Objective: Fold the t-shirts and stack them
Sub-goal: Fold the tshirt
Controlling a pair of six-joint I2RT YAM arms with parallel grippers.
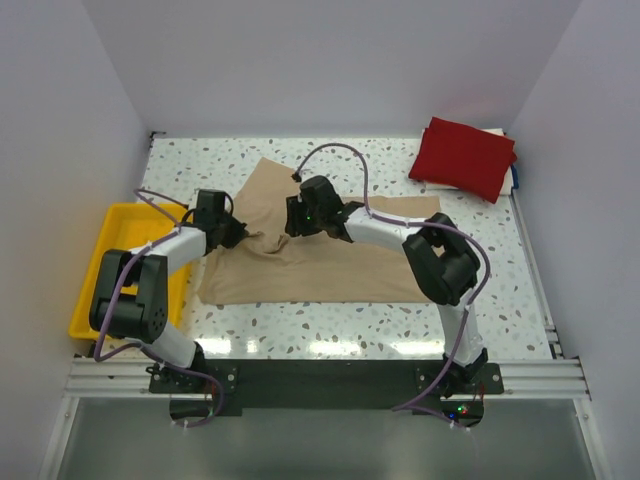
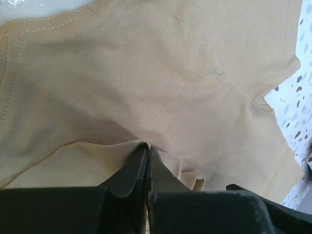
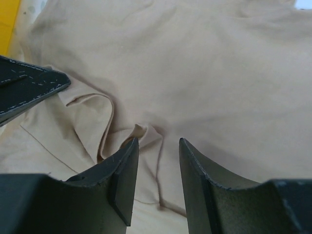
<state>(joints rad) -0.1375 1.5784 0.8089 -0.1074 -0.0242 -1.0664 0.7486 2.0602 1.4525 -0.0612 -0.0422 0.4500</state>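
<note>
Black left hand (image 2: 147,145): clenched; its two fingers are pressed together, and a fold of the tan t-shirt (image 1: 330,265) is pinched at their tips.
Left arm (image 1: 160,258): the elbow is folded back at the left side, and the forearm reaches to the right, toward the left part of the tan t-shirt.
Right hand (image 3: 157,142): released; the fingers stand apart, low over the tan cloth. A small raised wrinkle lies just ahead of the gap, close to one finger.
Right arm (image 1: 400,232): the elbow is bent at the right side, and the forearm reaches left across the tan t-shirt to its middle.
Yellow tray (image 1: 98,262): it stands at the left edge of the desk (image 1: 400,315). The left arm's elbow is over it and hides part of its inside.
Tan t-shirt: it is spread in the middle of the desk, creased between the two hands, which are near each other but apart.
Dark red t-shirt (image 1: 463,157): it lies folded at the far right corner of the desk, well apart from both hands.
</note>
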